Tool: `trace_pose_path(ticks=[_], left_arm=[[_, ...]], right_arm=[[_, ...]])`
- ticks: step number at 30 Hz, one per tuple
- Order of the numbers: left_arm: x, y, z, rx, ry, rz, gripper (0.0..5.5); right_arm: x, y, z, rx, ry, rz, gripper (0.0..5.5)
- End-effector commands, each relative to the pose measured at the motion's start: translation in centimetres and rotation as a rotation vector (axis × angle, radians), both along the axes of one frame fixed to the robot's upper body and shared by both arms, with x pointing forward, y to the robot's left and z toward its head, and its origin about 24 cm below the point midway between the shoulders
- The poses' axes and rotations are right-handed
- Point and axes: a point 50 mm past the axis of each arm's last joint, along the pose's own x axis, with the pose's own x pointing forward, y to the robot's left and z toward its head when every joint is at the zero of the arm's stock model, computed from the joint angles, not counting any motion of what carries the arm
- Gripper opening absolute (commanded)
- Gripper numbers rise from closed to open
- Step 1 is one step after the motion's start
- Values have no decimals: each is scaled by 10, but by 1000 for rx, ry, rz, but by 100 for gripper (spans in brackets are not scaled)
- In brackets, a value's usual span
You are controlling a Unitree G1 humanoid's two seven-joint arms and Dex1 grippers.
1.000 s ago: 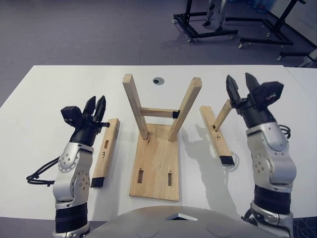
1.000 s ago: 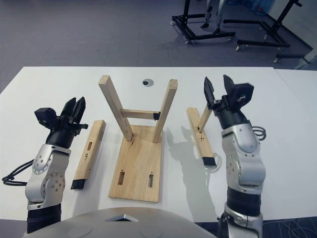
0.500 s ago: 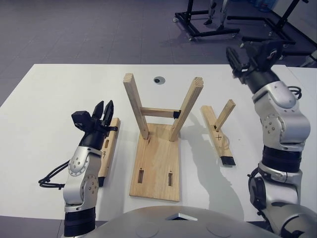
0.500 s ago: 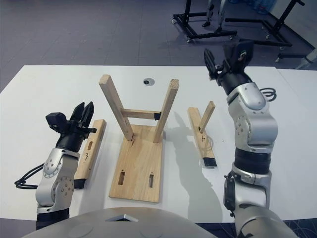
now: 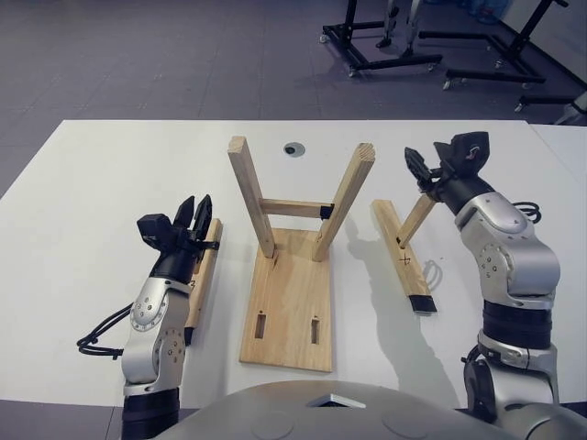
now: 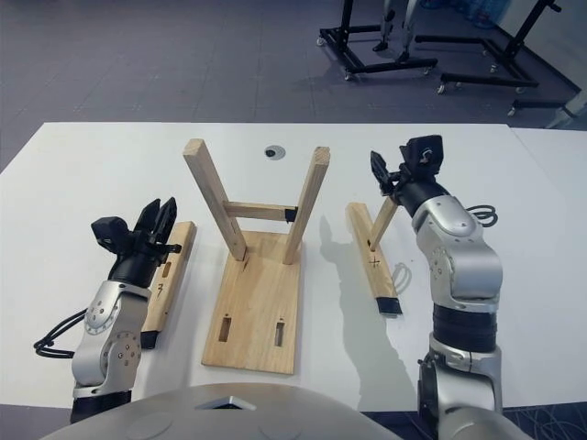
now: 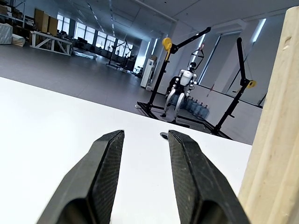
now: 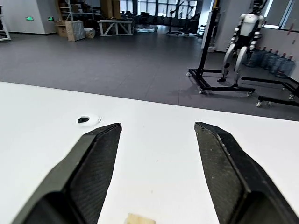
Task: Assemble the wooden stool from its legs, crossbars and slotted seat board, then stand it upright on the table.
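Note:
The slotted seat board (image 5: 289, 302) lies flat mid-table. Two legs (image 5: 250, 195) (image 5: 344, 200) stand in its far slots, joined by a crossbar (image 5: 293, 209). A loose leg (image 5: 204, 266) lies flat to the board's left. My left gripper (image 5: 195, 213) is open at that leg's far end, with the wood (image 7: 275, 140) well below its fingers. On the right lies another leg (image 5: 404, 257) with a short crossbar (image 5: 417, 220) sticking up from it. My right gripper (image 5: 427, 163) is open just above that crossbar's top end (image 8: 140, 219).
A round hole (image 5: 293, 148) sits in the white table (image 5: 110, 183) behind the legs. A black cable (image 5: 101, 335) trails by my left arm and a ring of reflected light lies beside the right leg. Black wheeled stands (image 5: 394, 46) are on the floor beyond.
My right arm rose, then came down to the crossbar's top. My left gripper barely moved, staying well above the loose leg.

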Motion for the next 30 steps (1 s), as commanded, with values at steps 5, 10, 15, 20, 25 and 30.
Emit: trace_pose_path(ticks=[5,10,15,20,25,30], left_arm=[[3,4,1,7,-19,13,169],[7,-1,1,5,-20,-11,169],[8,2,1,4,-24,1,169],[10,1,1,-2,-27,3,169],[8,4,1,-2,-31,17,169],[0,5,1,-14,-39,61,169]], right_arm=[[7,19,63,53,-234,46,289],[0,24,-7,-85,100,60,289],[-10,17,-32,-176,217,40,289],[1,18,-4,-78,76,13,289],[5,8,54,184,-215,-70,289],[-18,-55,27,113,-166,-299,289]])
